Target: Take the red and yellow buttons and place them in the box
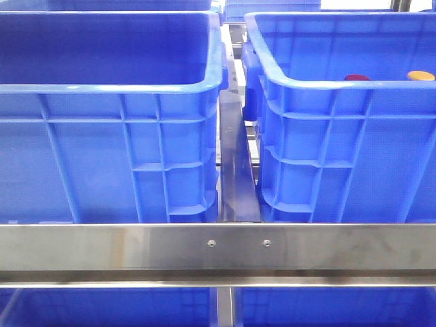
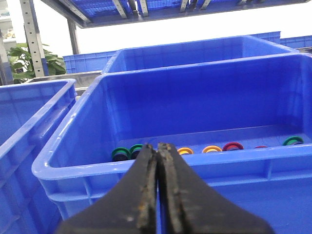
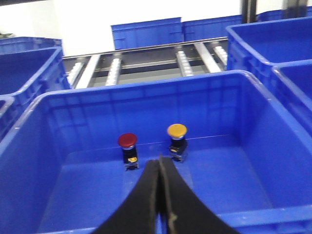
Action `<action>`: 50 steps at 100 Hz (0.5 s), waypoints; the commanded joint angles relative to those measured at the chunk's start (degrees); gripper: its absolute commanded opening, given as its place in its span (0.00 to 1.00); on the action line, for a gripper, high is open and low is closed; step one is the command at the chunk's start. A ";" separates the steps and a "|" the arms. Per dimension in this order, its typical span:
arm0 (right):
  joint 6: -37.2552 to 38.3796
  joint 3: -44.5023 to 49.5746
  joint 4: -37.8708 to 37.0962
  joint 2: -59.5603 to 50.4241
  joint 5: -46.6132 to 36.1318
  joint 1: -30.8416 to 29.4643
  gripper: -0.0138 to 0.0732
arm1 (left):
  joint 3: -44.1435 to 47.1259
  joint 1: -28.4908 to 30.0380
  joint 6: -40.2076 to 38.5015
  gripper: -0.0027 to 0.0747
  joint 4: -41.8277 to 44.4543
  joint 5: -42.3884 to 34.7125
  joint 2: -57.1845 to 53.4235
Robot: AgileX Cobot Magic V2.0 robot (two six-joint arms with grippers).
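**Two buttons upright in the right crate, both grippers shut and empty**

Red button [image 3: 127, 140] and yellow button [image 3: 177, 130] standing side by side, a little apart, near the far wall of the right crate [image 3: 146, 83], each a domed cap on a small dark switch body. Probably light and rigid, hard plastic; smooth domes likely to slip, so best gripped around the neck or the squarer body under the cap. Top-heavy look: a nudge could tip one over.

Right gripper [image 3: 162, 195] above the crate's near rim, fingers pressed together, holding nothing. Left gripper [image 2: 157, 195] likewise closed and empty, hovering at the near rim of another crate [image 2: 73, 161] with coloured rings [image 2: 210, 149] lined along its floor.

In the front view only the two caps [image 1: 357, 78] [image 1: 420, 75] peeking over the near rim. Tall walls in the way: approach from above, lift clear over the rim. Steel rail [image 1: 218, 246] across the front. Left crate [image 1: 109, 85] well apart from the buttons, floor not visible
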 commanded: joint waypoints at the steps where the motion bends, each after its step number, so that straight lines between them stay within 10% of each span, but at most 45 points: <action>1: 6.58 0.50 -6.54 -1.75 -5.27 0.20 0.08 | 2.34 0.14 -0.06 0.01 -0.47 -4.47 0.61; 50: 6.89 16.67 -6.98 -18.00 -7.46 3.67 0.08 | 2.34 0.14 -0.06 0.01 -0.47 -4.47 0.61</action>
